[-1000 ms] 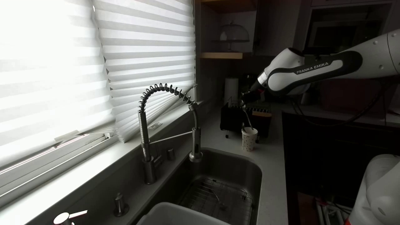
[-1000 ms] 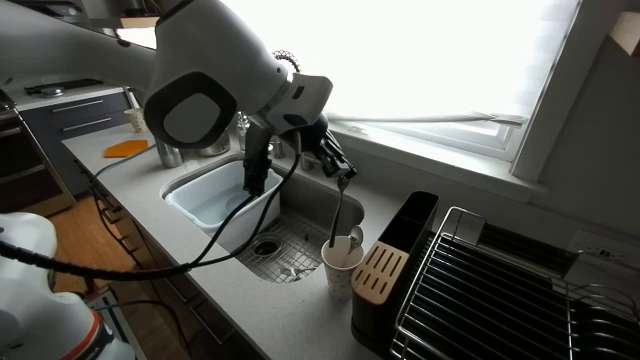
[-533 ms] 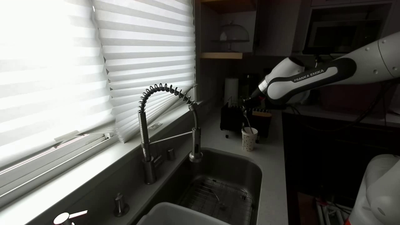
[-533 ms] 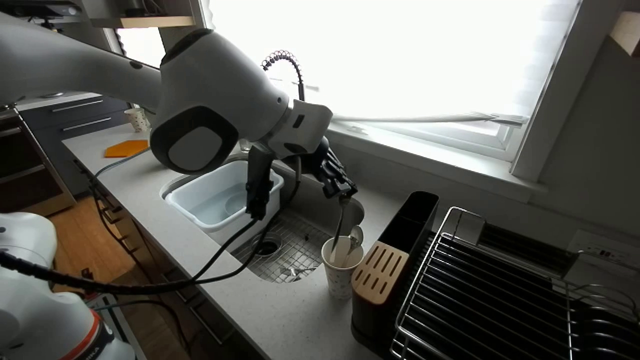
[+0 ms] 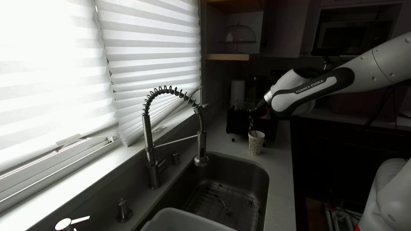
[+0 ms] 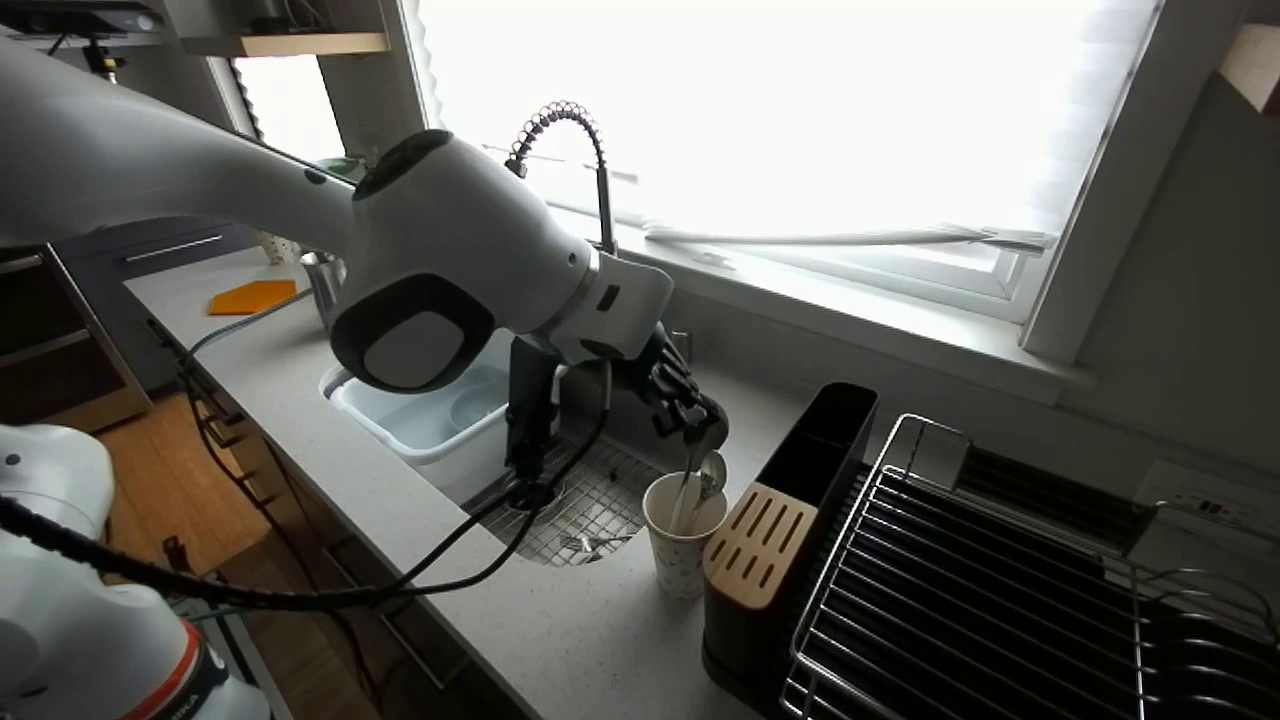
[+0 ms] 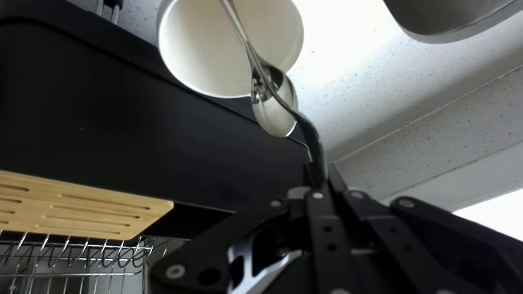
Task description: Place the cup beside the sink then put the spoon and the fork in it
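Grey speckled counter (image 6: 600,630) surrounds the dark metal sink (image 5: 239,168) in a dim kitchen. Bright light comes through a pleated white blind (image 5: 154,51) along 1 long side of the sink, where a coiled-spring faucet (image 5: 146,131) arches over the basin. A pale plastic tub (image 6: 465,470) sits in the sink's end away from the cup. Past the sink's other end stand a black caddy (image 6: 735,640) with a slotted wooden top and, farther from the sink, a dish rack (image 6: 980,600).

The cup (image 6: 680,565), pale and patterned, stands upright on the counter between the sink and the caddy; whether it touches the caddy I cannot tell. A spoon (image 7: 271,118) leans in it, bowl above the rim, tilted toward the sink's faucet side. A metal utensil (image 7: 300,118) slants the same way, long axis steep, lower end inside the cup; its upper end is hidden, so spoon or fork I cannot tell.

The gripper (image 7: 320,174) pinches that upper end, jaws pressed together on thin metal. From the sink's side opposite the faucet, the arm (image 6: 440,240) reaches over the counter, wrist angled downward above the cup.
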